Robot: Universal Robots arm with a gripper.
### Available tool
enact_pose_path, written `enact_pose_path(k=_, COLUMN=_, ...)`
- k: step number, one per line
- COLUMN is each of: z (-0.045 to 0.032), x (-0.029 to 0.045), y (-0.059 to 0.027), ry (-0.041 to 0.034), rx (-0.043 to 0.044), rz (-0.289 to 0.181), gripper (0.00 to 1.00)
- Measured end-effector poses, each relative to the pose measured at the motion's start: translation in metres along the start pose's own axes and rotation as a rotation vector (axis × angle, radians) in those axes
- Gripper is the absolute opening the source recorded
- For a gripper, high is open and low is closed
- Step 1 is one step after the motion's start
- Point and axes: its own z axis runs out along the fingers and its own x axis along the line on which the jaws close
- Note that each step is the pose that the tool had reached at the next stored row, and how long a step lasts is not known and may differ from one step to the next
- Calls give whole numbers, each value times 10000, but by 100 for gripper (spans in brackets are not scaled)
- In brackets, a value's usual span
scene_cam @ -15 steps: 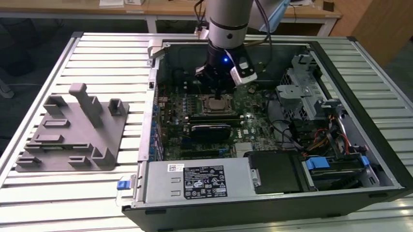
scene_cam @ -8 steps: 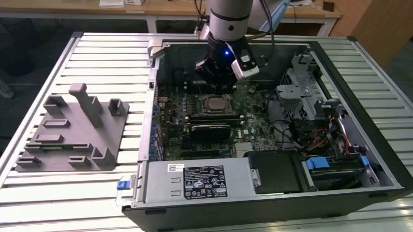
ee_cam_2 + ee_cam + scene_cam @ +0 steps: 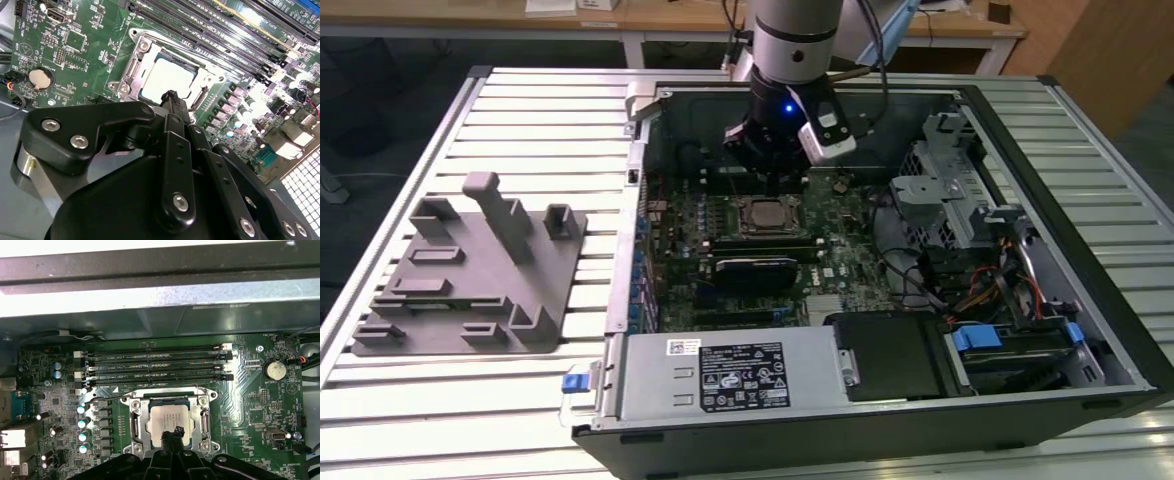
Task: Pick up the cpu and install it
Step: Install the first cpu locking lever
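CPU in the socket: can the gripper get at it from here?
Probably yes. The cpu lies face-up in the socket frame, its top uncovered, and the gripper hangs right above it with nothing between. Can't tell whether the frame clamps its rim.

One cpu [image 3: 167, 416], more than four memory slots [image 3: 155, 359]

A slatted metal table [image 3: 467, 410] of pale silvery ribs spreads across the foreground under even indoor light. Behind it stands a wooden desk [image 3: 680, 18] on white legs [image 3: 634, 48], over a dark floor [image 3: 387, 90]; a wooden panel [image 3: 1107, 55] rises at the exterior view's right.
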Motion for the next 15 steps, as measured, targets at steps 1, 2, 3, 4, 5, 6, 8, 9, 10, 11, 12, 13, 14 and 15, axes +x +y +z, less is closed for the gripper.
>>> enact_pose_path(k=1, z=0, x=0, y=0, ry=0, rx=0, rz=0, gripper=11)
enact_pose_path(k=2, z=-1, x=0, y=0, ry=-1, rx=0, rz=1, gripper=11)
enact_pose_path(k=3, z=-1, x=0, y=0, ry=0, rx=0, rz=0, gripper=11)
enact_pose_path(k=4, z=-1, x=0, y=0, ry=0, rx=0, rz=0, gripper=11)
enact_pose_path(k=5, z=-1, x=0, y=0, ry=-1, rx=0, rz=0, gripper=11)
enact_pose_path(k=6, z=-2, x=0, y=0, ry=-1, rx=0, rz=0, gripper=11)
enact_pose_path(k=8, z=-2, x=7, y=0, ry=0, rx=1, rz=1, gripper=11)
enact_pose_path(k=9, z=-3, x=19, y=-1, ry=1, rx=2, rz=0, gripper=11)
enact_pose_path(k=10, z=-2, x=37, y=-3, ry=0, rx=2, rz=1, gripper=11)
enact_pose_path(k=11, z=-2, x=59, y=-4, ry=0, rx=1, rz=-1, gripper=11)
enact_pose_path(k=12, z=-1, x=81, y=-5, ry=0, rx=1, rz=0, gripper=11)
enact_pose_path(k=13, z=-1, x=109, y=-7, ry=0, rx=0, rz=0, gripper=11)
enact_pose_path(k=14, z=-1, x=139, y=-9, ry=0, rx=0, rz=1, gripper=11)
enact_pose_path(k=15, z=0, x=167, y=-11, ry=0, rx=0, rz=0, gripper=11)
